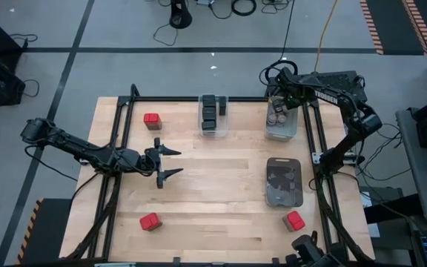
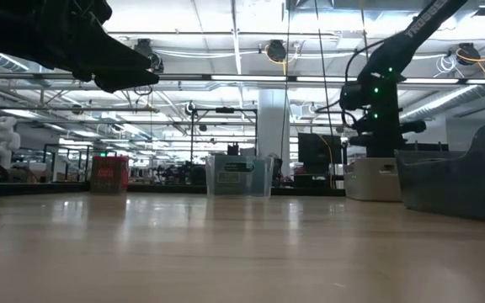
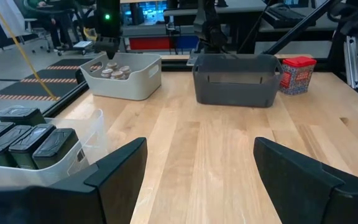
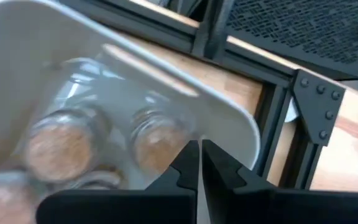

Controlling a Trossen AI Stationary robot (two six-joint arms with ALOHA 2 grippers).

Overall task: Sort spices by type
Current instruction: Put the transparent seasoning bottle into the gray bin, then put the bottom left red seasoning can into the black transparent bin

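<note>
Three red tins stand on the table: one at the far left (image 1: 152,120), one at the near left (image 1: 150,221), one at the near right (image 1: 294,220). Several dark tins (image 1: 212,111) sit in a clear bin (image 1: 213,132). Tan-topped jars (image 4: 154,140) sit in a white bin (image 1: 281,133). My left gripper (image 1: 172,162) is open and empty over the table's middle left, pointing toward the right edge. My right gripper (image 4: 199,163) is shut and empty, pointing down just above the jars at the white bin's far end.
A dark grey bin (image 1: 284,182) stands on the right, nearer than the white bin, and shows in the left wrist view (image 3: 235,81) with a red tin (image 3: 297,74) beside it. Bare wood lies between my left gripper and the bins. Black frame rails (image 1: 313,148) border the table.
</note>
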